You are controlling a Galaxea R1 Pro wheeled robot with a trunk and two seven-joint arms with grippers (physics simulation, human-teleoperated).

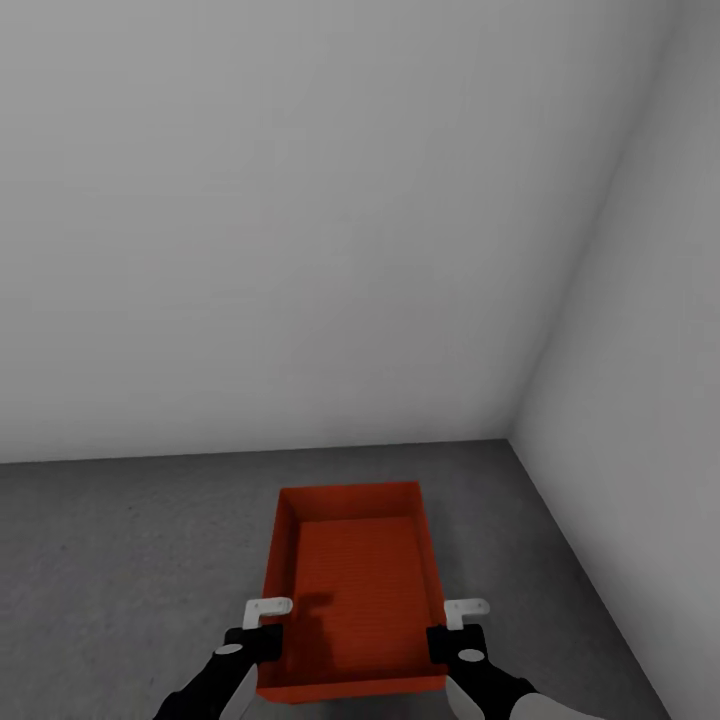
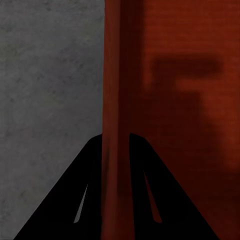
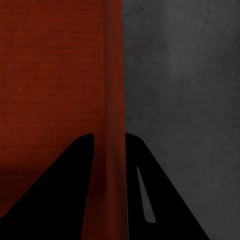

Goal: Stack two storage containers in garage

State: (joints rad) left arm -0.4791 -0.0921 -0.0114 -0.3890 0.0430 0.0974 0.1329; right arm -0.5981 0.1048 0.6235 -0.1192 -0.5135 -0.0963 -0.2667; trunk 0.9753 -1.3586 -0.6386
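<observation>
Head view: you hold one bin [image 1: 352, 590] between both arms, over the grey floor [image 1: 120, 560] near the garage corner where two pale walls [image 1: 300, 220] meet. By the look of it this is the placing step, so next lower it flat and let go evenly; whether it already rests on the concrete, I cannot tell. Left gripper [image 1: 262, 622] pinches the left wall, right gripper [image 1: 458, 625] the right.

Left wrist view: the fingers [image 2: 87, 192] straddle the bin's wall, clamped narrow on it.

Right wrist view: same here, the fingers [image 3: 145, 190] closed onto the opposite wall.
</observation>
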